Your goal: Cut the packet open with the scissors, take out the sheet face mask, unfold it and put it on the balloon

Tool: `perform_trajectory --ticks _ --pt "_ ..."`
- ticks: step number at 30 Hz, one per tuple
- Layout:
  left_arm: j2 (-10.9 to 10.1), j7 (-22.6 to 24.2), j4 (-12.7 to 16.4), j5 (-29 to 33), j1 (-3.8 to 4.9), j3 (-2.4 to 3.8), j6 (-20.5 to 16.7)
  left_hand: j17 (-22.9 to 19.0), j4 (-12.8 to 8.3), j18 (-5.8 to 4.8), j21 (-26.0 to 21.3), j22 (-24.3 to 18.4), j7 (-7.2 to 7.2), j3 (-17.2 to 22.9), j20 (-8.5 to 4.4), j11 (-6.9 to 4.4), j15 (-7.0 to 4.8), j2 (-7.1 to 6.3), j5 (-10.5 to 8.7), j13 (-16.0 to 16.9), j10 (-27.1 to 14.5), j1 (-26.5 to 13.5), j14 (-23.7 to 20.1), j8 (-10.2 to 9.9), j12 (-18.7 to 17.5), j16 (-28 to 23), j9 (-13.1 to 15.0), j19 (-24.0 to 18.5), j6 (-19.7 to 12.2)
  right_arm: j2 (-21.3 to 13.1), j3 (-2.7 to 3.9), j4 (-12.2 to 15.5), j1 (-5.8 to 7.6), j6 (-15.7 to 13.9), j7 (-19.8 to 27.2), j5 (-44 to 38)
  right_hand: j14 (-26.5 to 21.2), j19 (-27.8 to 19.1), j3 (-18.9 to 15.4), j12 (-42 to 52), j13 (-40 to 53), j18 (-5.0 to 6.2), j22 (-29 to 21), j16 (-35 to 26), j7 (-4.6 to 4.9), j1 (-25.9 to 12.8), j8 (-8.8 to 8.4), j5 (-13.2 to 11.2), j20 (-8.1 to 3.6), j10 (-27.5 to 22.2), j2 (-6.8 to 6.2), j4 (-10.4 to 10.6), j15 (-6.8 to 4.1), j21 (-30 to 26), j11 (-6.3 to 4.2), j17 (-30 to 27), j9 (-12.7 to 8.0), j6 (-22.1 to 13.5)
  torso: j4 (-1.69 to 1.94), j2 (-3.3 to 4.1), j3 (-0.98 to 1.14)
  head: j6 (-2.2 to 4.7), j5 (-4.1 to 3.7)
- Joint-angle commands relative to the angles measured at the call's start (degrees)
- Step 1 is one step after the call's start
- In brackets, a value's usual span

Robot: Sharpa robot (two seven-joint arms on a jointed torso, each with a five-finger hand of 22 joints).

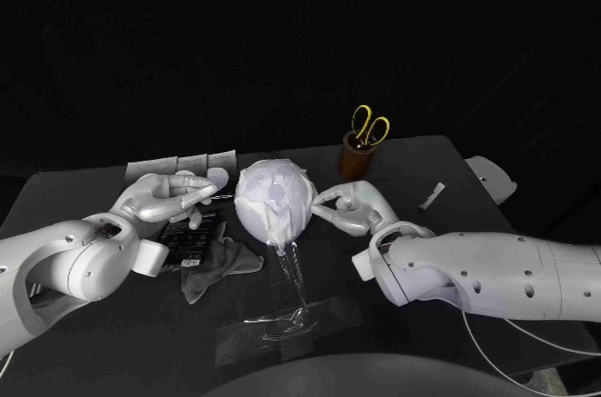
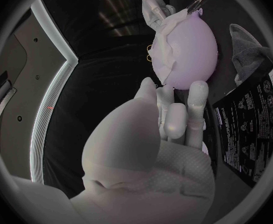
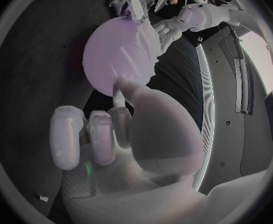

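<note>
Balloon (image 1: 274, 208) mid-bench (image 1: 75, 197) on its stand (image 1: 295, 314), sheet face mask (image 1: 278, 181) over its front. Left robot hand (image 1: 173, 197) just beside it on the left, right robot hand (image 1: 351, 208) against its right side. Scissors (image 1: 368, 128) stand in a holder (image 1: 356, 160) behind-right of the balloon, cut strip (image 1: 432, 195) further right. Packet (image 1: 188, 236) lies on the bench by the left robot hand, cloth (image 1: 215, 262) just in front of it, left of the stand.

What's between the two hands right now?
The balloon, with the sheet mask draped over it, is between the left hand and the right hand; the head view shows it.
</note>
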Motion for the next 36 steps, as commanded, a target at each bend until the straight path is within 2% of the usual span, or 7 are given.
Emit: perform_trajectory --ticks 1,15,25,36 --pt "0.03 0.31 0.15 -0.11 0.03 0.05 0.83 -0.06 -0.08 0.26 0.17 -0.02 0.11 0.27 0.13 0.08 0.1 -0.01 0.21 0.1 -0.33 0.65 0.08 -0.37 0.05 0.34 0.08 0.21 -0.33 -0.25 0.03 0.22 -0.01 -0.48 0.36 -0.41 5.97 2.45 0.46 0.37 10.19 -0.48 12.84 0.2 -0.32 -0.2 0.46 0.3 -0.32 2.99 0.5 0.03 -0.38 0.26 -0.31 15.05 1.28 0.62 -0.01 -0.02 0.01 0.02 -0.03" --pt "-0.04 0.27 0.08 -0.11 0.02 0.04 0.87 -0.21 -0.06 0.27 0.15 -0.07 0.12 0.27 0.13 0.1 0.11 -0.03 0.21 0.1 -0.37 0.67 0.0 -0.38 0.04 0.33 0.08 0.16 -0.36 -2.09 0.02 0.46 -0.02 -0.48 -1.2 -0.5 5.97 2.58 1.18 0.78 10.44 -0.54 12.92 0.2 -0.4 -0.44 1.11 0.3 -0.44 3.19 0.65 -0.3 -0.48 0.5 -0.4 15.05 1.87 0.54 0.0 -0.01 -0.03 0.08 -0.15" --pt "-0.05 0.25 0.07 -0.11 0.02 0.03 0.88 -0.24 -0.04 0.3 0.08 -0.22 0.14 0.26 0.14 0.12 0.12 -0.05 0.21 0.1 -0.43 0.7 -0.03 -0.39 0.01 0.32 0.08 0.04 -0.39 -2.12 0.01 -0.66 -0.03 -0.23 -3.38 -1.24 5.97 2.65 1.77 0.86 10.51 -0.57 12.96 0.2 -0.43 -0.67 1.59 0.3 -0.52 3.25 0.5 -0.72 -0.52 0.64 -0.45 15.05 2.37 0.31 0.06 0.01 0.0 0.07 -0.2" --pt "-0.04 0.23 0.06 -0.12 0.02 0.02 0.9 -0.27 -0.03 0.3 0.09 -0.2 0.15 0.26 0.14 0.14 0.13 -0.06 0.21 0.11 -0.47 0.72 -0.05 -0.4 0.0 0.32 0.08 0.04 -0.42 -1.29 -0.02 -1.34 -0.07 3.29 -7.6 -2.74 5.97 2.55 1.94 1.21 10.72 -0.52 12.9 0.2 -0.44 -0.81 1.78 0.3 -0.53 3.38 0.38 -0.86 -0.53 0.45 -0.46 15.05 2.55 0.25 0.03 0.01 -0.04 -0.02 -0.27"
